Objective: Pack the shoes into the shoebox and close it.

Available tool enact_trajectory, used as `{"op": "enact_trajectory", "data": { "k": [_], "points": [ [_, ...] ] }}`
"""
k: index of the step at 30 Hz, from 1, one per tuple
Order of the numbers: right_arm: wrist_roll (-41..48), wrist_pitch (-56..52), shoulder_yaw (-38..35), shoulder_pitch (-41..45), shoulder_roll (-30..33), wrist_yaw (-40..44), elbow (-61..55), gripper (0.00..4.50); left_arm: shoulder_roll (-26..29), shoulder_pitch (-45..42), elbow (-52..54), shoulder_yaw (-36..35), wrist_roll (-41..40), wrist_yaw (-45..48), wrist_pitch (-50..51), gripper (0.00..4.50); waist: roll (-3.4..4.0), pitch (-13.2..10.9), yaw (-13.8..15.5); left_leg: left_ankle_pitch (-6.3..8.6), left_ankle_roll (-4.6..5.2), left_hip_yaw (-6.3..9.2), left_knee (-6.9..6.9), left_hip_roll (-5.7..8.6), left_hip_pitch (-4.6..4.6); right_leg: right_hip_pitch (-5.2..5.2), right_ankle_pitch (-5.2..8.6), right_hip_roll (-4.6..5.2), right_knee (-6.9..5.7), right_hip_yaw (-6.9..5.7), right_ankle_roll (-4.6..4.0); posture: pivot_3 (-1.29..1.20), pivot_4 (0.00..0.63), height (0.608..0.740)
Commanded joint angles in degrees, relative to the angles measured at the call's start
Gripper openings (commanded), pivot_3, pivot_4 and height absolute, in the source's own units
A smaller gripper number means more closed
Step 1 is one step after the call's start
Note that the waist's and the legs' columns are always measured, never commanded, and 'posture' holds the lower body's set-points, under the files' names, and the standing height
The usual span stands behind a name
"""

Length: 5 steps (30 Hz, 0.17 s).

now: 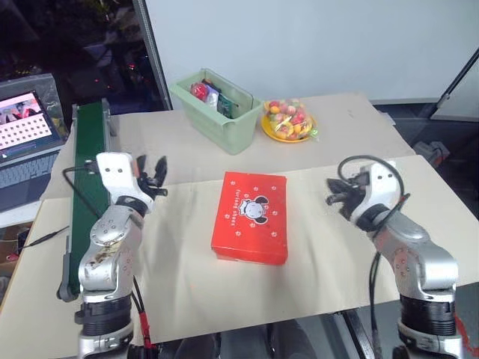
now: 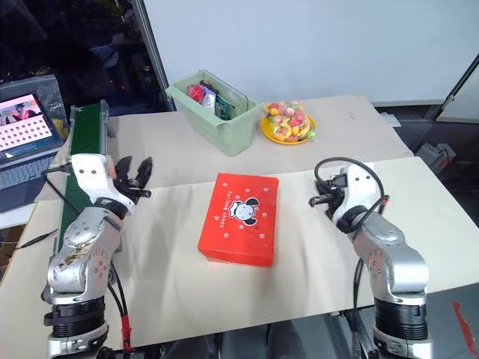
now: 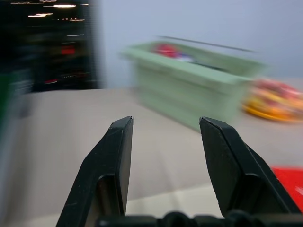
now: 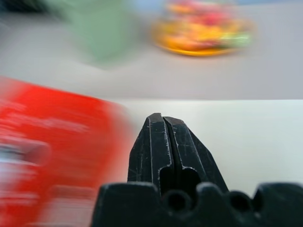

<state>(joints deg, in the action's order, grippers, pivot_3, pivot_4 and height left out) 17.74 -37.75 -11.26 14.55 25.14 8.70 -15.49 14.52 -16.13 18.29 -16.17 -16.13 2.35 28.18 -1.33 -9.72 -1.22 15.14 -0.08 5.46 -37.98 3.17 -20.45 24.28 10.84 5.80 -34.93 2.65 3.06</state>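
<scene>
The red shoebox (image 1: 251,217) lies in the middle of the table with its lid down, the white cartoon animal and text facing up. The shoes are hidden from view. My left gripper (image 1: 155,176) hangs to the left of the box, clear of it, open with nothing between its fingers (image 3: 116,161). My right gripper (image 1: 334,192) is on the right side of the box, a hand's width away, shut and empty, its fingers (image 4: 163,142) pressed together.
A pale green plastic bin (image 1: 217,112) with small items stands at the back, a yellow plate (image 1: 288,129) of colourful pieces beside it. A dark green conveyor strip (image 1: 86,179) runs along the left edge, a laptop (image 1: 26,134) further left. Beige cardboard sheets (image 1: 322,247) cover the table.
</scene>
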Motion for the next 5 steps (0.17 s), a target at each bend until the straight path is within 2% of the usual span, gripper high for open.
{"op": "enact_trajectory", "data": {
  "k": [1, 5],
  "points": [
    [-8.7, 9.6, 3.9, 0.6, 0.0, -2.9, 2.2, 0.04, 0.1, 0.3, 0.3, -2.5, 0.9, -1.9, -1.7, 2.37, 0.00, 0.0, -0.1, 0.00, 0.00, -0.02, 0.00, 0.00, -0.01, 0.01, 0.00, 0.00, 0.01, 0.02, 0.00, 0.00, 0.150, 0.740],
    [-11.3, 12.7, 4.7, 0.6, -0.4, -3.1, 4.1, 0.04, 0.2, 0.6, 0.3, -2.8, 0.7, -2.2, -1.6, 2.37, -0.01, 0.0, 0.1, 0.00, -0.01, 0.00, 0.00, 0.01, -0.01, -0.01, 0.00, 0.00, 0.02, 0.01, 0.00, 0.00, 0.150, 0.740]
  ]
}}
